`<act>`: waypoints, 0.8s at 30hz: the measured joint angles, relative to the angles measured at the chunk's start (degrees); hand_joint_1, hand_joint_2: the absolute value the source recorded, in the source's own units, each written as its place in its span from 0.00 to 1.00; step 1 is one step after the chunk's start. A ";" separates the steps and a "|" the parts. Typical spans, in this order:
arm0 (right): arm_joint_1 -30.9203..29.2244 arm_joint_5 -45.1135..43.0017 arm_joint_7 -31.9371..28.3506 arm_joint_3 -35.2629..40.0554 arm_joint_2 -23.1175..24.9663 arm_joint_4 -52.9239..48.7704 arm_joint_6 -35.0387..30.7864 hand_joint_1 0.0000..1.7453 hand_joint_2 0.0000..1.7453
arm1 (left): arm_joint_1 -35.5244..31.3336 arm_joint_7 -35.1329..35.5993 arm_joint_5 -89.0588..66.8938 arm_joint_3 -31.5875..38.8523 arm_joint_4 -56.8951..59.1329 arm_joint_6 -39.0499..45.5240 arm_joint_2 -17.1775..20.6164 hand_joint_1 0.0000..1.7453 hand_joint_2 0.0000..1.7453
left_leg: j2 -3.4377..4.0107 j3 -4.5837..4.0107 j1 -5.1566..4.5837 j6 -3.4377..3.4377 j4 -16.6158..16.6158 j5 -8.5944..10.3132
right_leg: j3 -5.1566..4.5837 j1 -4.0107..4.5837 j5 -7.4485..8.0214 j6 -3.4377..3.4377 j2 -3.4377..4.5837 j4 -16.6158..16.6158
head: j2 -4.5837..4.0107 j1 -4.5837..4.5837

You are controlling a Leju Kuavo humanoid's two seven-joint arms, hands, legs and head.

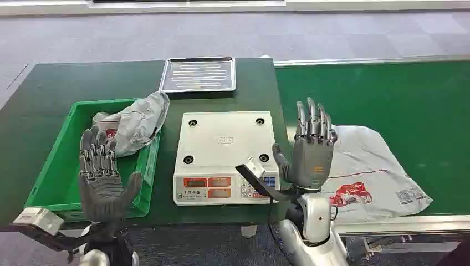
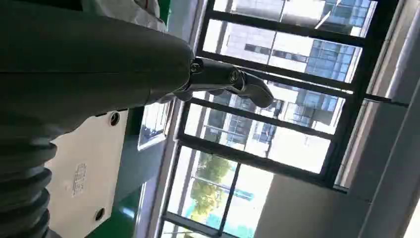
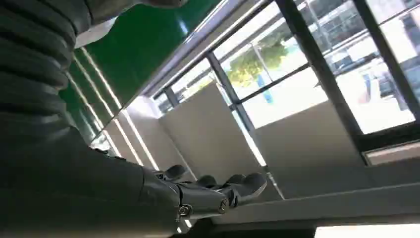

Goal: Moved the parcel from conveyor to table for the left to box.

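Two grey plastic mailer parcels, one [image 1: 136, 123] in the bin, one [image 1: 370, 174] on the belt; one green plastic bin [image 1: 58, 177]; one white scale [image 1: 224, 155]; one metal tray [image 1: 198, 74].

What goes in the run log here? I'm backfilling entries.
left hand: open, over green bin | right hand: open, beside parcel on conveyor | scale: bare

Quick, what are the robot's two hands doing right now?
Left hand: open, holding nothing, above the green bin.
Right hand: open, holding nothing, beside the parcel.

Parcel [image 1: 371, 172] glossy crinkled plastic; tray [image 1: 198, 75] shiny metal
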 measured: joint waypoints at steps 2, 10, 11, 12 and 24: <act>-0.14 0.35 11.11 -0.26 -1.35 0.00 1.74 0.00 1.00 | 0.12 0.09 0.00 0.00 -0.09 0.22 0.00 0.00 1.00 | -0.01 0.00 0.00 0.01 0.00 -0.01 | 0.03 -0.01 0.00 0.00 -0.01 0.00 | 0.02 0.00; 0.10 0.46 24.60 -7.02 -2.27 3.28 24.87 0.00 1.00 | 0.98 1.40 -0.37 0.02 -1.01 0.81 -0.28 0.00 1.00 | -0.26 -0.03 -0.01 0.09 0.02 -0.03 | 0.06 -0.03 -0.07 0.11 -0.19 -0.01 | 0.00 0.02; 0.08 0.46 24.49 -8.02 -2.14 3.76 24.92 0.00 1.00 | 0.96 1.51 -0.37 0.02 -1.01 0.83 -0.31 0.00 1.00 | -0.26 -0.03 -0.01 0.08 0.02 -0.02 | 0.08 -0.02 -0.07 0.11 -0.20 -0.01 | 0.00 0.00; 0.10 0.44 24.42 -8.81 -1.99 4.07 24.92 0.00 1.00 | 0.95 1.57 -0.40 0.02 -1.01 0.83 -0.37 0.00 1.00 | -0.25 -0.01 -0.01 0.07 0.02 -0.03 | 0.09 -0.01 -0.07 0.11 -0.19 -0.01 | 0.00 0.00; 0.60 -4.04 21.13 -15.95 -1.22 5.90 31.49 0.00 1.00 | 0.62 1.77 -0.57 0.07 -1.03 1.09 -0.74 0.00 1.00 | -0.23 -0.01 -0.01 0.09 0.02 -0.06 | 0.09 -0.05 -0.12 0.12 -0.16 -0.01 | 0.00 0.00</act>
